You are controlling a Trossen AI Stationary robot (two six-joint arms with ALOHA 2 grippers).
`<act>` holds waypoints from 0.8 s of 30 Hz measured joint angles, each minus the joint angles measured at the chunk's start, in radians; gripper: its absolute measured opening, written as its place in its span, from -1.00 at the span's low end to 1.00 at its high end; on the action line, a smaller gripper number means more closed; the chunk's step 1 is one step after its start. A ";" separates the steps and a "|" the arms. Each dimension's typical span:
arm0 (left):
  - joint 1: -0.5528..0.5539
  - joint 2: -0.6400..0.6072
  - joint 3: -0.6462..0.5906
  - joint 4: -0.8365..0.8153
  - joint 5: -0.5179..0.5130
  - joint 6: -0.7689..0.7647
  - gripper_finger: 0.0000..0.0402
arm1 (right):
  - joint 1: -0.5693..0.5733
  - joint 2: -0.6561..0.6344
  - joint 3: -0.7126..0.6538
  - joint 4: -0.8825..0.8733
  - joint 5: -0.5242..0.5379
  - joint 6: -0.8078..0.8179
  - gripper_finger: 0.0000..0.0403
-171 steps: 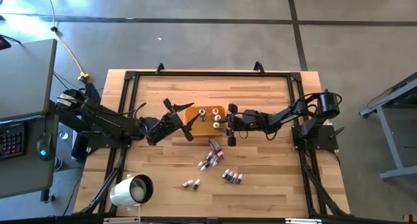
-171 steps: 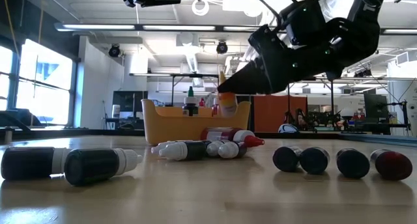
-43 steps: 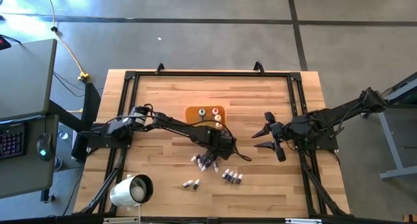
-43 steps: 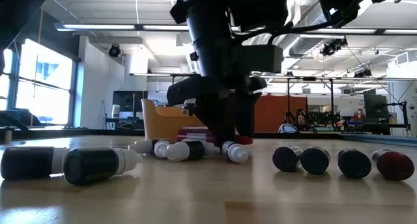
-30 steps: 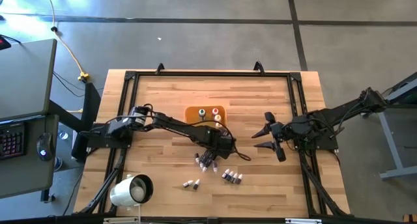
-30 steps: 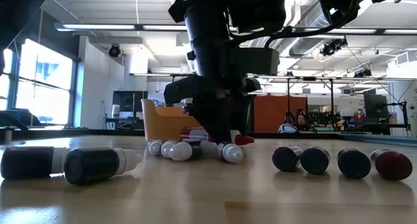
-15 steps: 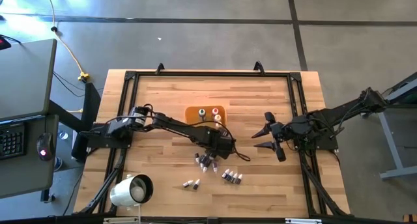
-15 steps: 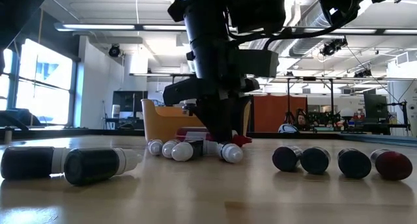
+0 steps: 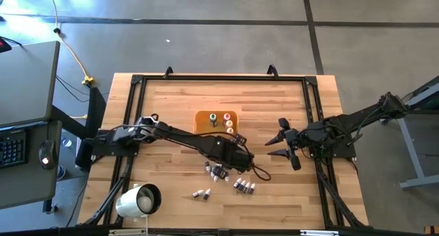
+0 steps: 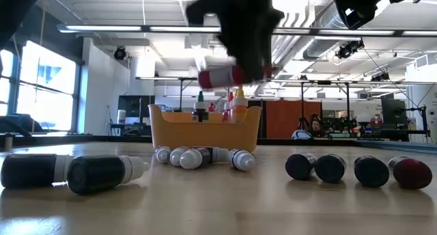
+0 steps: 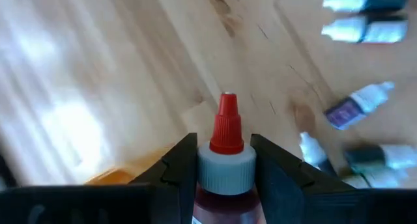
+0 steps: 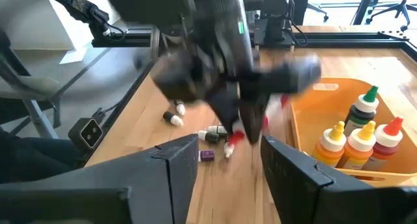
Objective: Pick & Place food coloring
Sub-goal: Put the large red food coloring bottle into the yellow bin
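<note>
A red-capped bottle of red food coloring (image 11: 225, 165) is held clenched in the left claw (image 11: 223, 160), raised above the bench (image 9: 164, 99) just in front of the orange tray (image 10: 205, 129). More bottles (image 10: 203, 156) lie before that tray. The right claw (image 9: 280, 143) is kept released, well apart from the tray.

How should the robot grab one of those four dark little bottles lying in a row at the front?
Probably from straight above, with the free right end effector pinching one bottle's round body across its sides. The four bottles lie flat and close together, so an end bottle, with one side bare, looks easiest to slip fingers around.
</note>
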 joint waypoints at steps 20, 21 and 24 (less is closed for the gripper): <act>-0.020 -0.399 0.137 -0.387 -0.245 -0.336 -0.41 | 0.008 0.002 -0.043 0.019 -0.026 0.045 -0.20; -0.019 -0.410 0.113 -0.377 -0.249 -0.333 -0.41 | 0.005 0.002 -0.043 0.025 -0.026 0.045 -0.20; -0.003 -0.432 0.006 -0.336 -0.240 -0.329 -0.41 | 0.005 0.001 -0.043 0.057 -0.026 0.045 -0.20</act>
